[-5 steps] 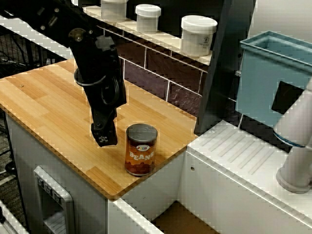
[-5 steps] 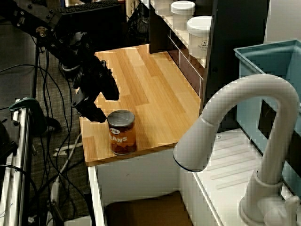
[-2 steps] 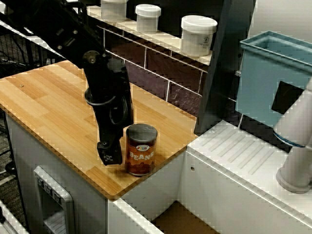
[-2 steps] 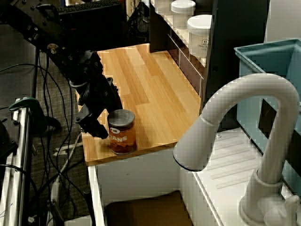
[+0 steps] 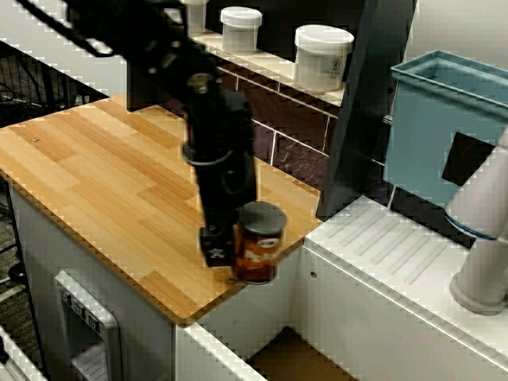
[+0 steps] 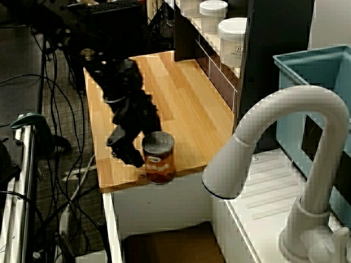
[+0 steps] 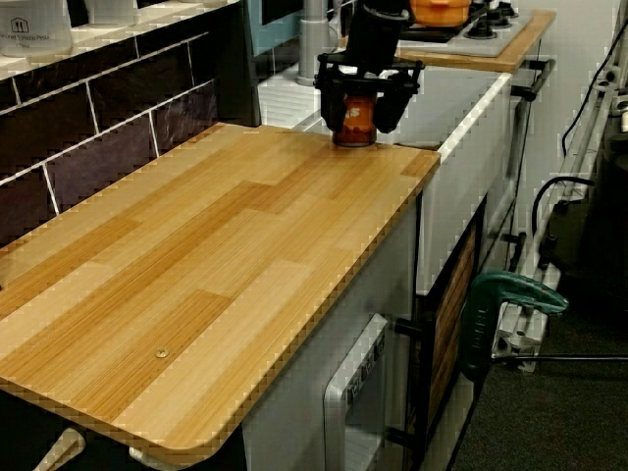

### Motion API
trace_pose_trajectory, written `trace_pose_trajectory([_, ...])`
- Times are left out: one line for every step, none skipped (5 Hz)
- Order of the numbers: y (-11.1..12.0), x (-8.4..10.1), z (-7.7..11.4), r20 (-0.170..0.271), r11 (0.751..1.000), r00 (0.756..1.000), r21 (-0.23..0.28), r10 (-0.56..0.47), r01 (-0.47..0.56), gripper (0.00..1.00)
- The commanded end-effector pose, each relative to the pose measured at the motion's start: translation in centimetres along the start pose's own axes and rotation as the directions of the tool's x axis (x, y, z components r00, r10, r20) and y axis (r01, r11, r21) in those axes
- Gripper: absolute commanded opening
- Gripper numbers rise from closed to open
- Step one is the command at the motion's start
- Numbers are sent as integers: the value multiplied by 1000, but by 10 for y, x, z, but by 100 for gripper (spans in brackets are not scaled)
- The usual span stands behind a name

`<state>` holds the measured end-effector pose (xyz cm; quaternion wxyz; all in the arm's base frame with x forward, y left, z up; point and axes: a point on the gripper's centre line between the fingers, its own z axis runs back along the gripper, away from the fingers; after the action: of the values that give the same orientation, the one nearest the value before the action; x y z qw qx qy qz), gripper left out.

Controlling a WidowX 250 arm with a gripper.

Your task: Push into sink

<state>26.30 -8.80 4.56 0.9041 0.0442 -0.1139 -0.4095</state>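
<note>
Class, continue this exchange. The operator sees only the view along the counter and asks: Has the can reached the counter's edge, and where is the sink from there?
Observer: In the view from the front, the can stands at the very edge of the counter, its base about at the lip.
Operator: And the sink?
Observer: In the view past the faucet, the sink is just beyond that edge, and its brown floor is lower than the countertop.

You have a wooden counter (image 5: pixel 95 182) with white jars (image 5: pixel 321 57) lined on a shelf above a dark tiled backsplash (image 5: pixel 274 131). To its right sits a white ribbed drainboard (image 5: pixel 397 254), a light-blue bin (image 5: pixel 440 127) and a white faucet (image 6: pixel 285 142). Cables (image 6: pixel 55 109) trail across the floor.
</note>
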Motion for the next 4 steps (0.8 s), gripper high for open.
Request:
trace_pose_trajectory([1,43,-2,6,994,997,-71,-81,81,100])
trace_pose_trajectory([-9,54,-2,-3,986,992,-109,-129,128,100])
trace_pose_trajectory([-10,53,1,-3,988,992,-92,-123,123,100])
trace_pose_trajectory([0,46,9,14,995,996,-58,-83,84,100])
